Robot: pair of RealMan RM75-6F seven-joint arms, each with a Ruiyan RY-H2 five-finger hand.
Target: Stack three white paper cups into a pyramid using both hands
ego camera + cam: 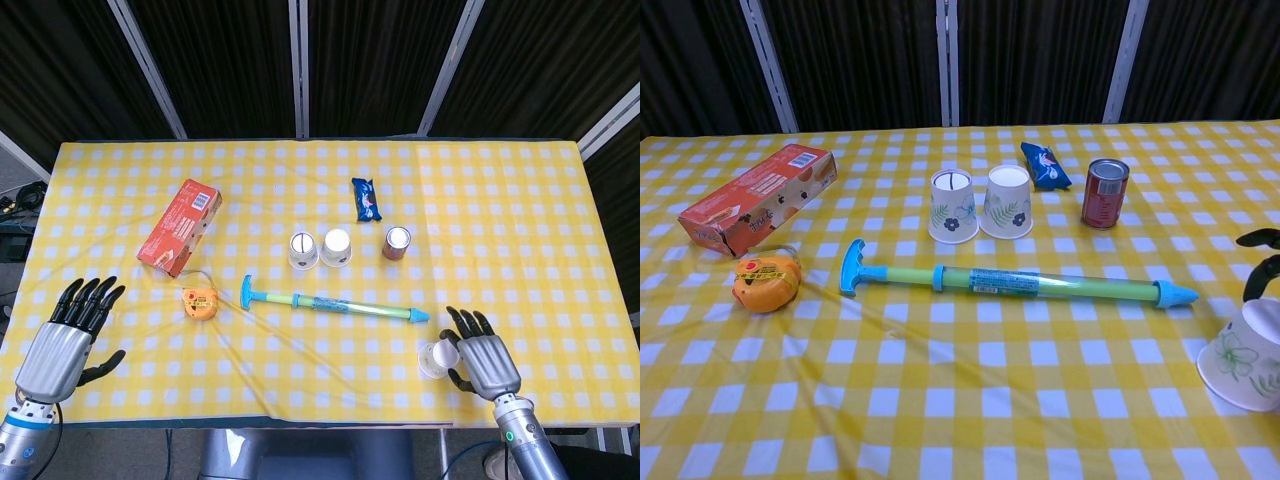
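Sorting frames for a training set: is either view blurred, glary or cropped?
Head view: sharp and evenly lit, soft shadows only, both hands whole. Chest view: equally sharp, no glare, but the flower-printed white paper cup is cut by the right edge, and only dark fingertips of the right hand show.

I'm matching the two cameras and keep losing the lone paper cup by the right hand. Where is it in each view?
Head view: the lone cup sits near the table's front edge, right of centre, beside the right hand.
Chest view: lone cup at the far right, lower edge, tilted.
Shared landmark: the water gun's blue tip lies just behind it.
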